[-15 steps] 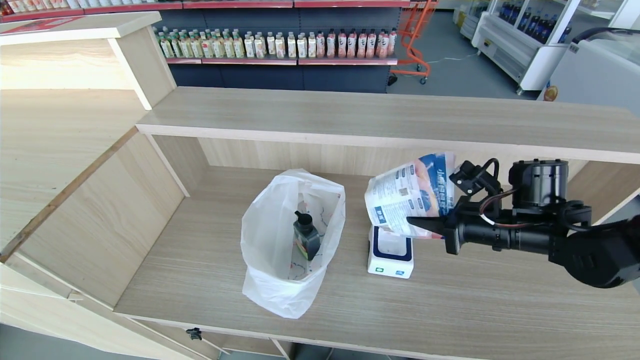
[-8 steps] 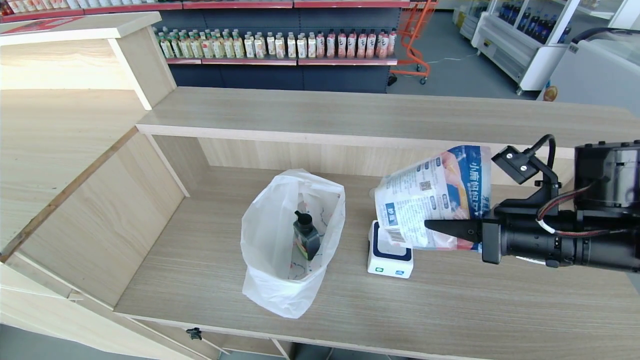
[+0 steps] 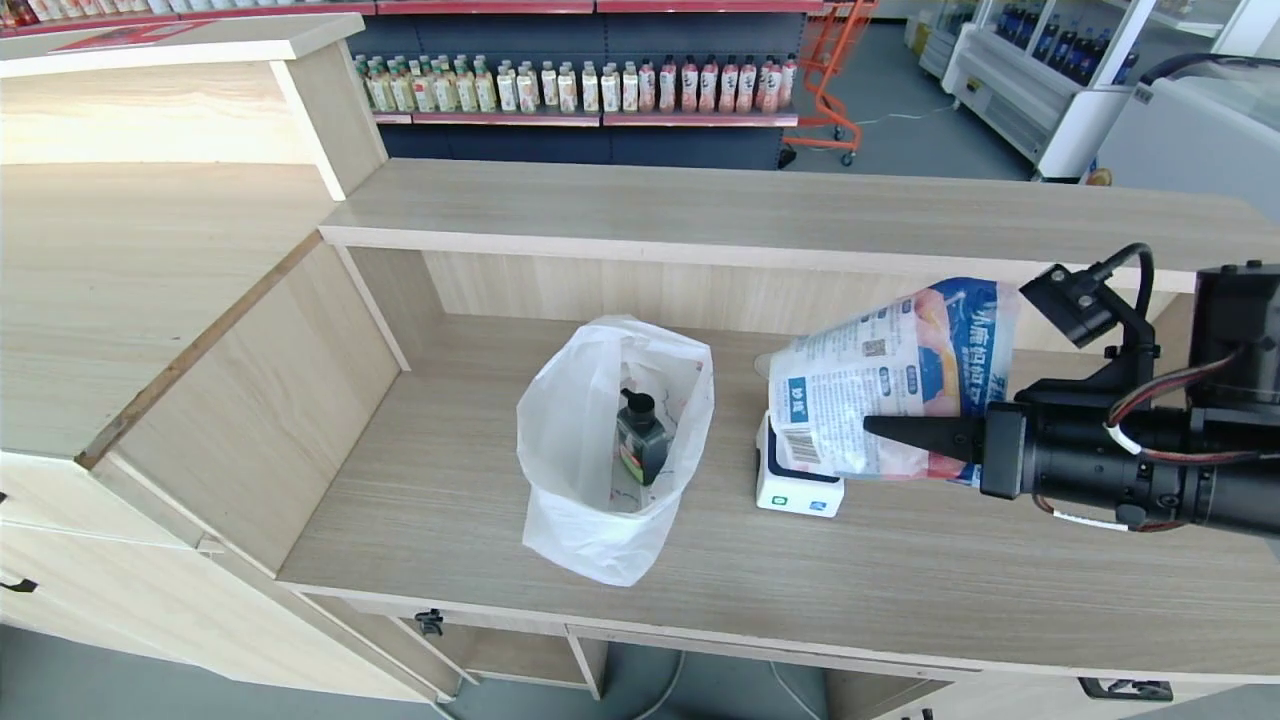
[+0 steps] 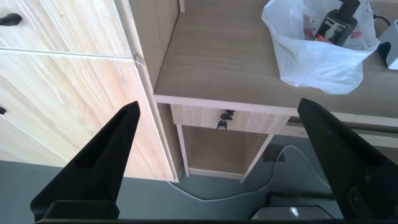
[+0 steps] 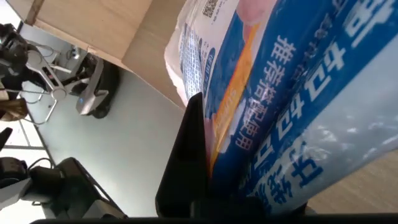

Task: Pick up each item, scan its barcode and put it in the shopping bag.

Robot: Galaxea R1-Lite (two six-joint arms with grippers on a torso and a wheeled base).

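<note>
Left gripper [image 4: 219, 106] hangs spread wide and empty before the counter's [image 3: 900, 580] front edge. On the counter the white shopping bag [image 3: 580, 440] stands open with 1 dark pump bottle [image 3: 640, 445] upright inside. Just beside it, the right gripper [image 3: 900, 437] is clamped on a blue-and-white pouch [image 3: 890, 385], barcode end over the white scanner [image 3: 795, 490].

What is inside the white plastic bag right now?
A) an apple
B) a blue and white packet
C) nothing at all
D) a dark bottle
D: a dark bottle stands inside the shopping bag, while the blue and white packet is held by the right gripper above the scanner.
</note>
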